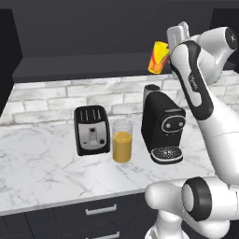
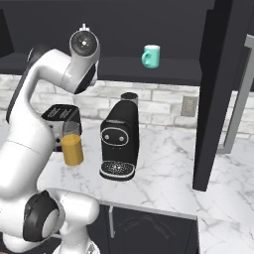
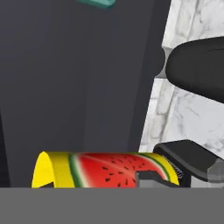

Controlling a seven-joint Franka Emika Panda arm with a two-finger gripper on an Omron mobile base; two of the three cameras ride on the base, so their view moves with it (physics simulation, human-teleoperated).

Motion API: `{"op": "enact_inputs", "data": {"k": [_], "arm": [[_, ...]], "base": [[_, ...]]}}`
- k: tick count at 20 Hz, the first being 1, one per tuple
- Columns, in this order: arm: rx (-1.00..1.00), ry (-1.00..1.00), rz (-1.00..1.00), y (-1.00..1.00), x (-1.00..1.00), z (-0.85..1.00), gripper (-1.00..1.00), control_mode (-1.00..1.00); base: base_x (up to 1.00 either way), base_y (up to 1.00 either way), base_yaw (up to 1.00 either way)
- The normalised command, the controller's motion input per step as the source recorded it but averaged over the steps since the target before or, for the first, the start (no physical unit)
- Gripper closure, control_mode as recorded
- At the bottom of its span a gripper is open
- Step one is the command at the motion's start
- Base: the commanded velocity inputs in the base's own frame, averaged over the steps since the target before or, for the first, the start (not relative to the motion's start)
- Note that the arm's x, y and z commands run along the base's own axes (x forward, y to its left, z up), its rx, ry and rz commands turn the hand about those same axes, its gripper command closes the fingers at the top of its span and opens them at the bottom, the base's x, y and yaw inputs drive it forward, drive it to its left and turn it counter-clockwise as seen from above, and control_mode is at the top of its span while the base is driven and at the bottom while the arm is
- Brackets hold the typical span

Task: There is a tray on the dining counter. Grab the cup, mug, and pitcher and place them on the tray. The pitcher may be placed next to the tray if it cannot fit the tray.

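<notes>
1. The cup (image 1: 158,58), a yellow tumbler with a watermelon-slice print, hangs tilted in the air in front of the dark upper cabinet, right by the arm's raised wrist; the hand view shows it lying sideways across the bottom, its open mouth (image 3: 43,170) to the left.
2. The gripper (image 3: 155,179) sits at the cup, one dark fingertip overlapping its wall; whether the jaws clamp it I cannot tell.
3. The pitcher (image 1: 123,140), clear glass about half full of orange juice, stands on the marble worktop (image 1: 42,163) between a black toaster (image 1: 92,130) and a black coffee machine (image 1: 162,127).
4. The teal mug (image 2: 151,56) stands on the dark shelf above the coffee machine.
</notes>
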Motion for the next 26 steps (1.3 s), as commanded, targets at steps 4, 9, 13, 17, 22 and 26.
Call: {"op": "enact_inputs", "data": {"k": [4,9,13,17,22,26], "arm": [[-0.08,0.01,0.0,0.0,-0.83,0.0,1.0,-1.0],[-0.11,0.0,0.0,0.0,-0.67,-0.06,1.0,-1.0],[-0.13,0.02,0.0,0.0,-0.59,-0.12,1.0,-1.0],[-0.11,0.09,0.0,0.0,-0.54,-0.06,1.0,-1.0],[-0.05,0.15,0.01,0.0,-0.45,-0.03,1.0,-1.0],[-0.04,0.15,0.01,-0.01,-0.43,-0.11,1.0,-1.0]], "base": [[0.0,0.0,0.0],[0.0,0.0,0.0],[0.0,0.0,0.0],[0.0,0.0,0.0],[0.0,0.0,0.0],[0.0,0.0,0.0]]}}
